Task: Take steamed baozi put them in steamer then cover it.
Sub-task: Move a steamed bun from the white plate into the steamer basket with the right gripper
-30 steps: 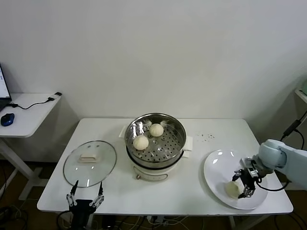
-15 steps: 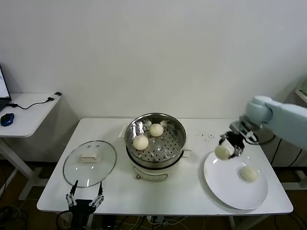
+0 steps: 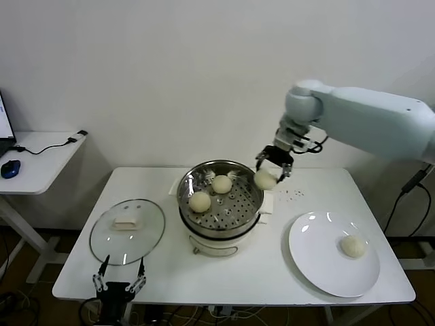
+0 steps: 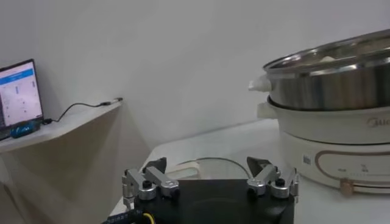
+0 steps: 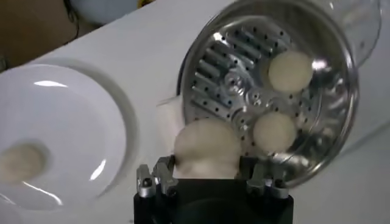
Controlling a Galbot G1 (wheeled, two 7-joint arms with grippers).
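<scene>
The steamer [image 3: 221, 207], a shiny steel pot with a perforated tray on a white base, stands mid-table with two baozi [image 3: 199, 202] [image 3: 221, 184] inside. My right gripper [image 3: 270, 170] is shut on a third baozi [image 3: 265, 179] and holds it above the steamer's right rim. In the right wrist view the held baozi [image 5: 206, 148] sits between the fingers over the tray's edge [image 5: 244, 97]. A fourth baozi [image 3: 352, 246] lies on the white plate [image 3: 319, 261]. My left gripper [image 3: 120, 285] is open and empty, parked above the table's front left edge.
The glass lid [image 3: 127, 231] with a white knob lies flat on the table, left of the steamer; it also shows in the left wrist view [image 4: 201, 168]. A side desk [image 3: 37, 159] with a blue mouse and cable stands far left.
My right gripper lifted a baozi from the plate and carried it left and up to the steamer's right rim. One baozi stays on the plate. The left arm has not moved.
</scene>
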